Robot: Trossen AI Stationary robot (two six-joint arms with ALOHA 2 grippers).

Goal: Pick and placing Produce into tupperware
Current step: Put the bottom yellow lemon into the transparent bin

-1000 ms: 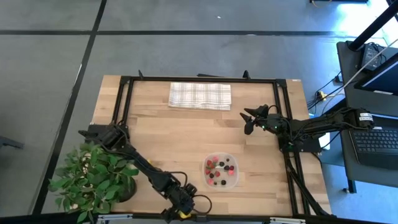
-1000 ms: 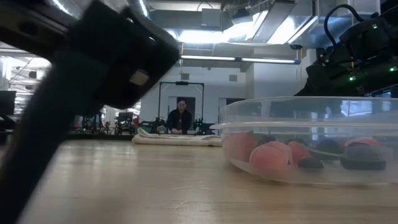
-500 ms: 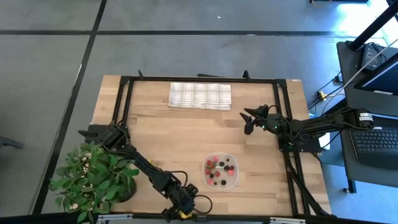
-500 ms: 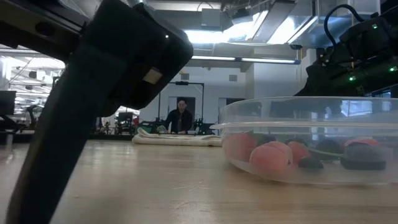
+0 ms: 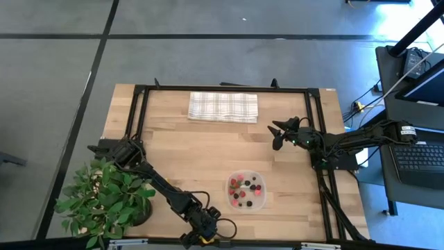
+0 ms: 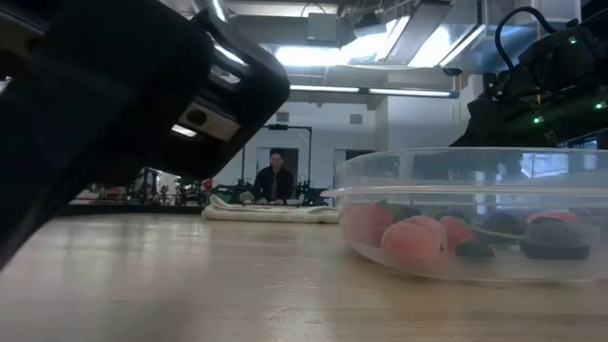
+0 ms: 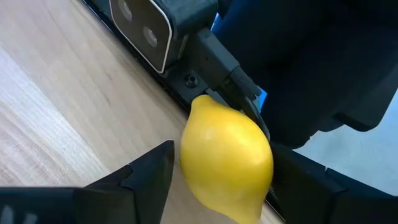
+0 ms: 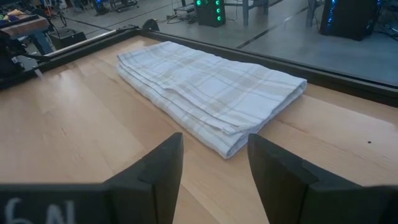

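The left gripper point(image 7: 217, 180) brackets a yellow lemon point(image 7: 227, 158) at the surface's near edge, contact unclear. Right of it, the tupperware point(image 5: 247, 191) already holds berries point(image 6: 413, 239); the lemon remains. The right gripper point(image 8: 211, 162) waits spread, empty, far right.

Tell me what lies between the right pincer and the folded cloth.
Nothing: in the right wrist view only bare wood separates the right pincer from the folded cloth.
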